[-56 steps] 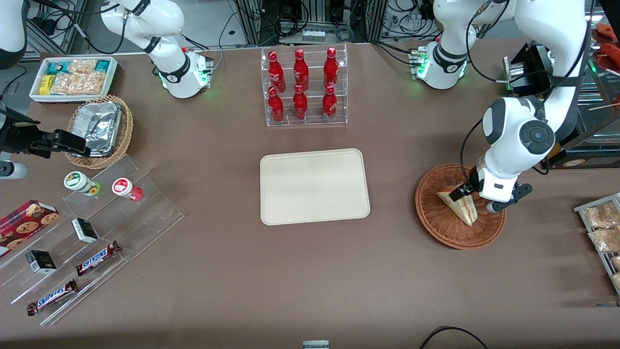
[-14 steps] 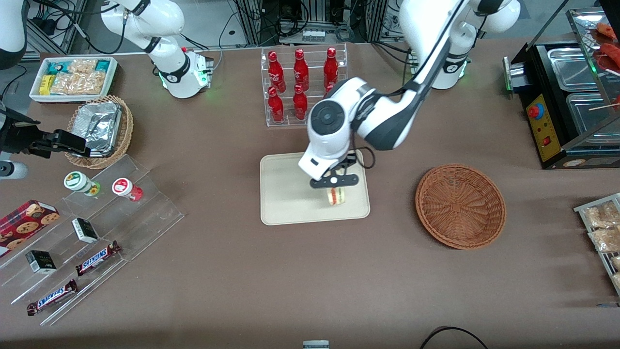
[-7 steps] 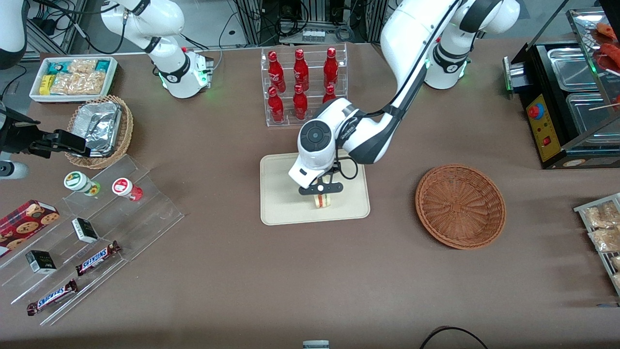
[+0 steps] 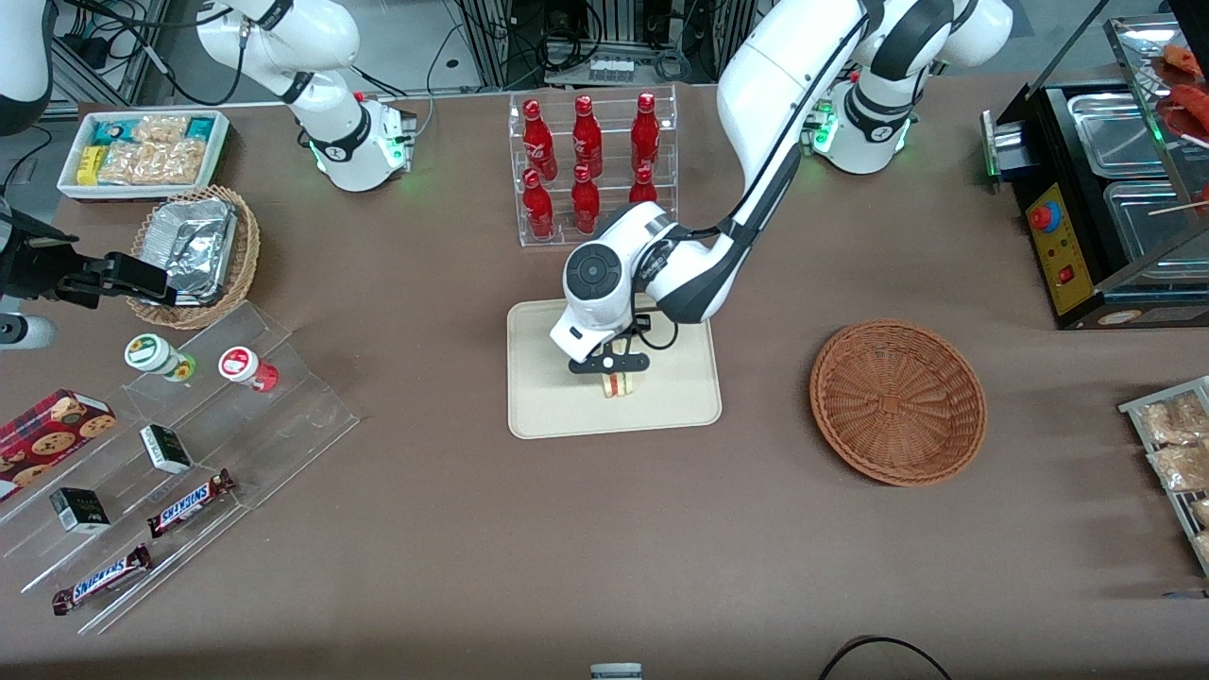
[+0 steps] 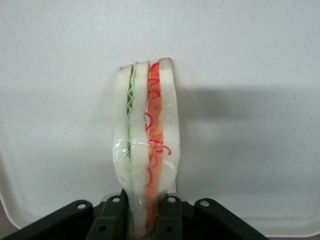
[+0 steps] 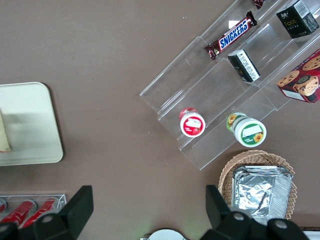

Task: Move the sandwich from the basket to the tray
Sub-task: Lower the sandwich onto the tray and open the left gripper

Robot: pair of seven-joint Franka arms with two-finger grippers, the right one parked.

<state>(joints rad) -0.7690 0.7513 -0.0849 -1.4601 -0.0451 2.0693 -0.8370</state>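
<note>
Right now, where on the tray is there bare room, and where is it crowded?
The tray is bare on its half toward the parked arm's end and along its rim nearest the front camera. It is crowded mid-tray, where the gripper is shut on the sandwich. The basket is empty.

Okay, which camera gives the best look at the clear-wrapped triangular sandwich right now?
The left wrist view: the clear-wrapped white-bread sandwich fills it, red and green layers plain, the gripper shut on it over the cream rectangular tray. In the front view the sandwich is small, under the arm. The right wrist view shows only an edge.
</note>
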